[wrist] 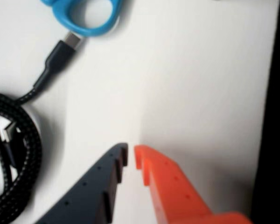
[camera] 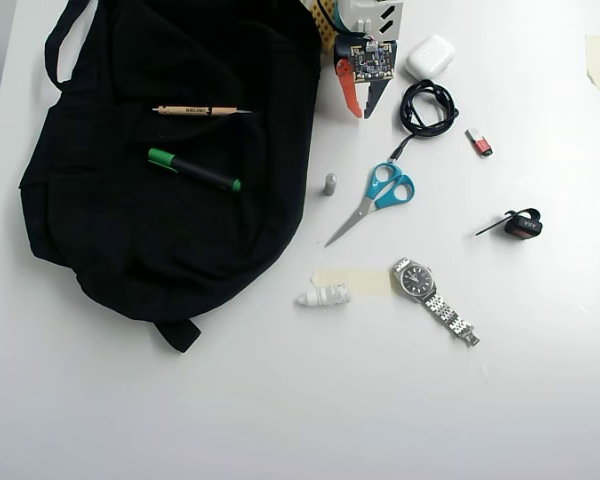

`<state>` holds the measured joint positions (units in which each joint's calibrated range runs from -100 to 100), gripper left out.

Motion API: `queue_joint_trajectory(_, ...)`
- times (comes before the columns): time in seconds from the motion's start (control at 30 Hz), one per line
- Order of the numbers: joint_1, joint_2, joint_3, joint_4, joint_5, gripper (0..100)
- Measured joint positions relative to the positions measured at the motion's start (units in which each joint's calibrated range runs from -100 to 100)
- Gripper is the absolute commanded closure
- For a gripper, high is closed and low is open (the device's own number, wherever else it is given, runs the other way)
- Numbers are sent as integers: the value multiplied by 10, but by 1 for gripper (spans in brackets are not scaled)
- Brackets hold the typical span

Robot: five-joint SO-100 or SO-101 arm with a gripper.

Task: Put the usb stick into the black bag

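Gripper: my two-finger gripper (camera: pixel 365 108), one dark blue finger and one orange, sits at about 12 o'clock in the overhead view; in the wrist view its tips (wrist: pixel 130 156) are nearly together with a thin gap and nothing between them, so I call it closed and empty.

USB stick: the tiny red stick with a silver-grey metal end (camera: pixel 479 143) lies flat on the white table (camera: pixel 280 420) at roughly 2 o'clock, near the coiled black braided cable (camera: pixel 427 108) and clear of it. The wrist view does not show it.

Black bag: the large black fabric backpack (camera: pixel 130 240) fills the 9 to 11 o'clock side, well apart from the stick, with a wooden pencil (camera: pixel 200 110) and a green-capped black marker (camera: pixel 193 170) lying on it.

Handling: I judge the stick light, rigid and low-lying, with a smooth shell that could skid or pivot under a poor pinch.

Hold: I would close across its narrow width at the red body, mid-length, not on the metal end.

Obstacles: blue-handled scissors (camera: pixel 375 197) lie at 3 o'clock of the bag, under the carry path back.
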<state>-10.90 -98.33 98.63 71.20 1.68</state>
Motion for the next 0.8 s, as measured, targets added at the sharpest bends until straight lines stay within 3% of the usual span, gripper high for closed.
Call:
queue_joint_trajectory(0.67, -4, 0, 0, 0, 0, 98)
queue_joint_trajectory(0.8, -13, 0, -26, -64, 0, 98)
